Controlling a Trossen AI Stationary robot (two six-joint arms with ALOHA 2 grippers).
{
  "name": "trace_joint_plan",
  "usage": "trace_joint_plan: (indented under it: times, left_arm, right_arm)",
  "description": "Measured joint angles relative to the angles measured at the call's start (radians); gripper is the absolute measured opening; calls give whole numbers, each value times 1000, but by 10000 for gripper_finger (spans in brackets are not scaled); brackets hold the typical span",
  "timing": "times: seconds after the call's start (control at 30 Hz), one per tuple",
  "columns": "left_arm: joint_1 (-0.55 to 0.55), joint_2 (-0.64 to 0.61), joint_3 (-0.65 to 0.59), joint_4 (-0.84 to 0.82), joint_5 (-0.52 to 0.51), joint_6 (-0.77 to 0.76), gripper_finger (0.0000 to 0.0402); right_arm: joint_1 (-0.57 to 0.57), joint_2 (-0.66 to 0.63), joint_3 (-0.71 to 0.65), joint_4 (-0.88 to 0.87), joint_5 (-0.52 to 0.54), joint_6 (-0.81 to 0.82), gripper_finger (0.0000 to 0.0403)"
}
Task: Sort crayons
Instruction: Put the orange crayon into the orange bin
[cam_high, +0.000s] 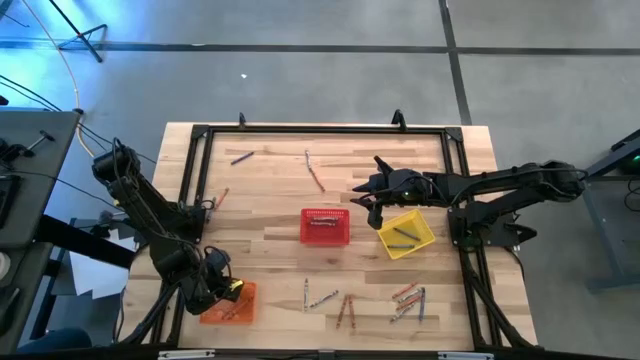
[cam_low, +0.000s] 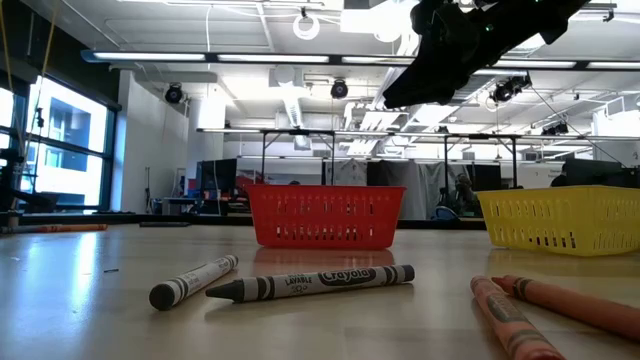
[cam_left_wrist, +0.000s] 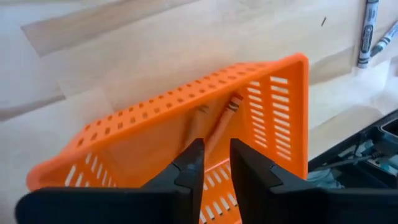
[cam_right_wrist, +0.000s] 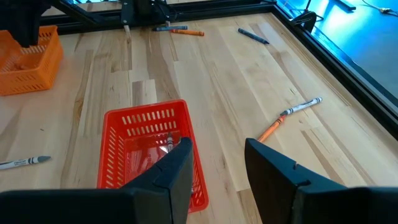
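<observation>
**me:** Crayons first, since they're nearest the front edge: a loose bunch lies on the wood there, a grey one (cam_low: 310, 284) with its label facing out, another grey one (cam_low: 193, 282) angled just beside it, and two orange-red ones (cam_low: 560, 305) off to one side. From above that's the scatter (cam_high: 408, 300) along the near edge of the table (cam_high: 270, 230).

**other:** and your hands?

**me:** My left gripper (cam_left_wrist: 214, 165) hangs right over the orange basket (cam_left_wrist: 186, 112) at the near left corner. Fingers are parted a little with nothing between them, and an orange crayon (cam_left_wrist: 217, 127) lies in the basket just past the tips.

**other:** right one?

**me:** My right gripper (cam_right_wrist: 214, 165) is up in the air, further back, just beyond the yellow basket (cam_high: 406, 233) and to the right of the red basket (cam_right_wrist: 152, 149). Fingers partly open, empty. The red basket sits mid-table with at least one crayon in it, and the yellow one has a couple of dark crayons inside.

**other:** anything past that?

**me:** Yeah, strays toward the far side: an orange-and-grey pair (cam_right_wrist: 292, 118) lying end to end, a bluish one (cam_high: 241, 157) near the far left, and another small one (cam_high: 221, 198) by the left rail.
</observation>
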Motion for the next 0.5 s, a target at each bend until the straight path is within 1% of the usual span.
trace_joint_plan:
  times: [0.2, 0.5]
  left_arm:
    - [9, 0, 0, 6, 0, 0, 86]
    - [19, -1, 0, 18, -17, 14, 87]
  right_arm:
    - [0, 0, 0, 0, 0, -1, 140]
    - [0, 0, 0, 0, 0, -3, 140]
